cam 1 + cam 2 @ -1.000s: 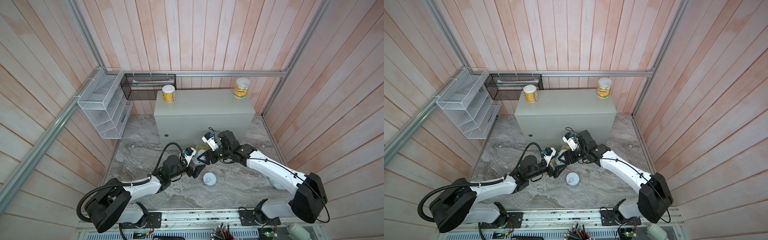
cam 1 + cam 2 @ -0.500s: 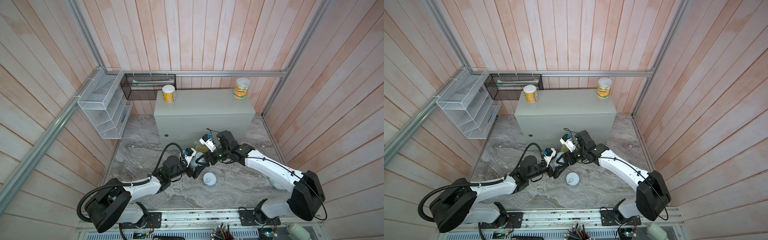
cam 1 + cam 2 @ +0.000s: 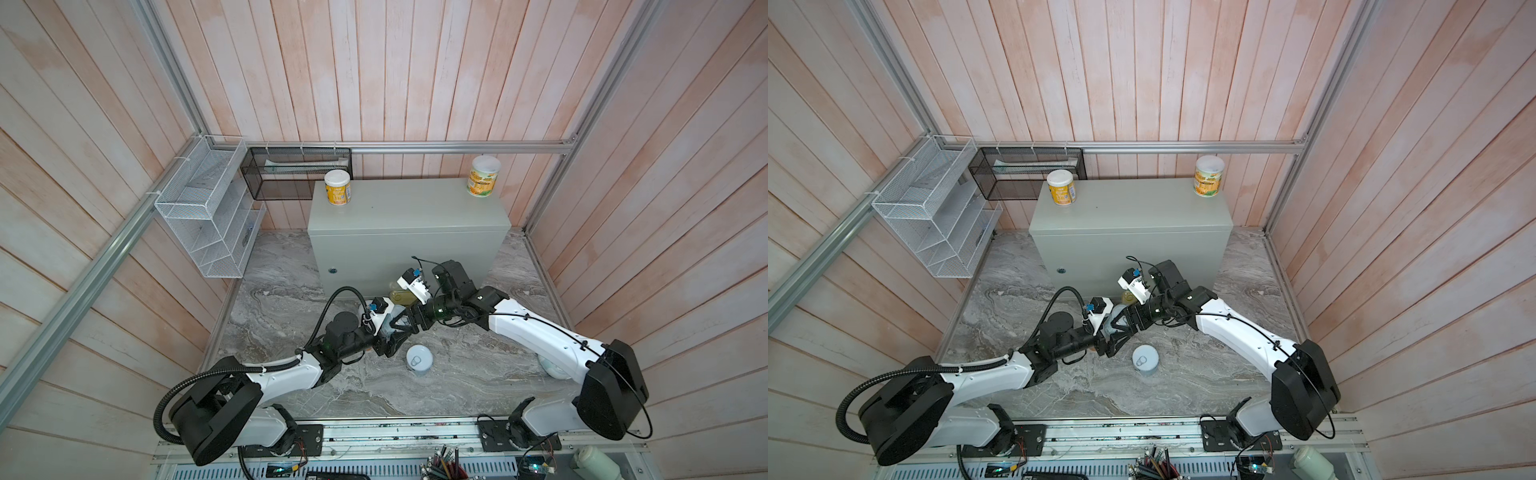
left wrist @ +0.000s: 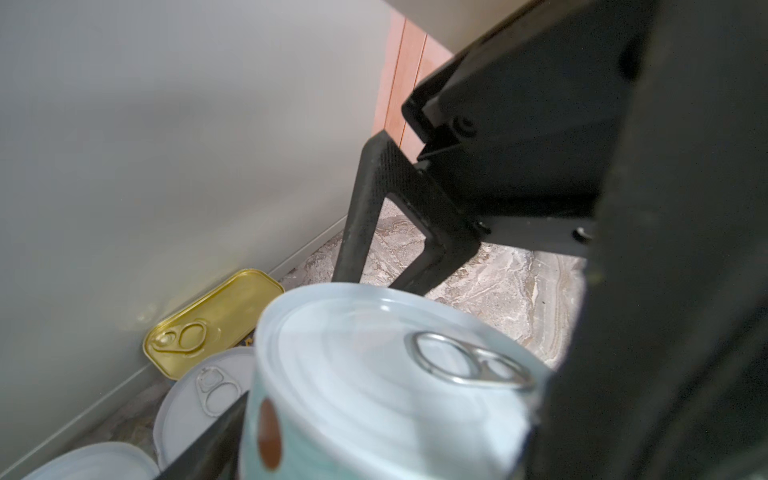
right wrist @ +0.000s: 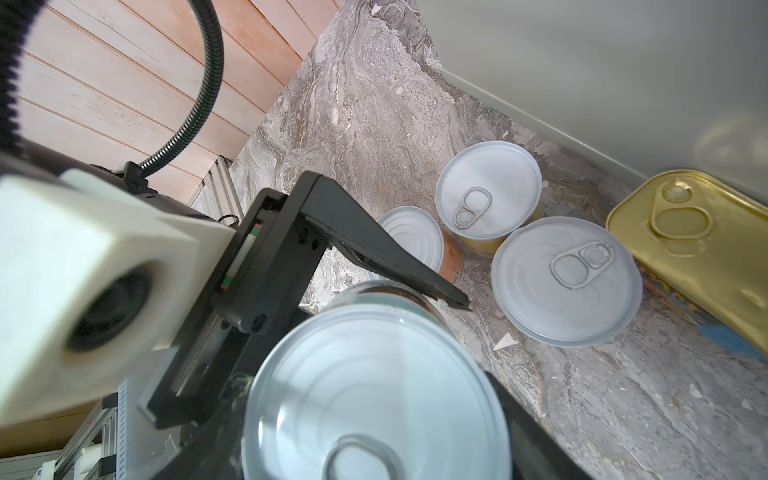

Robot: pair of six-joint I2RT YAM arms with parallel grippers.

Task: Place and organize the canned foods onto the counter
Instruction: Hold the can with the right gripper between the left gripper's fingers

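Observation:
A pale blue can point(image 3: 392, 325) point(image 3: 1116, 321) hangs low over the marble floor in front of the counter point(image 3: 409, 212). Both grippers meet on it. My right gripper point(image 3: 405, 323) point(image 5: 374, 436) is shut on the can point(image 5: 374, 395) from the right. My left gripper point(image 3: 394, 334) point(image 4: 395, 415) has its fingers against the can's point(image 4: 374, 374) sides from the left. Two yellow-labelled cans point(image 3: 337, 188) point(image 3: 484, 175) stand on the counter's back corners. One can point(image 3: 419, 360) stands alone on the floor. Three more cans point(image 5: 488, 195) point(image 5: 567, 278) point(image 5: 415, 237) and a gold tin point(image 5: 698, 249) point(image 4: 220, 320) sit by the counter's front.
A white wire basket point(image 3: 208, 216) hangs on the left wall and a black mesh basket point(image 3: 297, 174) on the back wall beside the counter. Wooden walls close in the marble floor point(image 3: 291, 316) on three sides. The two arms cross the floor's middle.
My right gripper carried the pale blue can leftward between the left gripper's fingers. The left jaws, wide open before, have closed in on the can.

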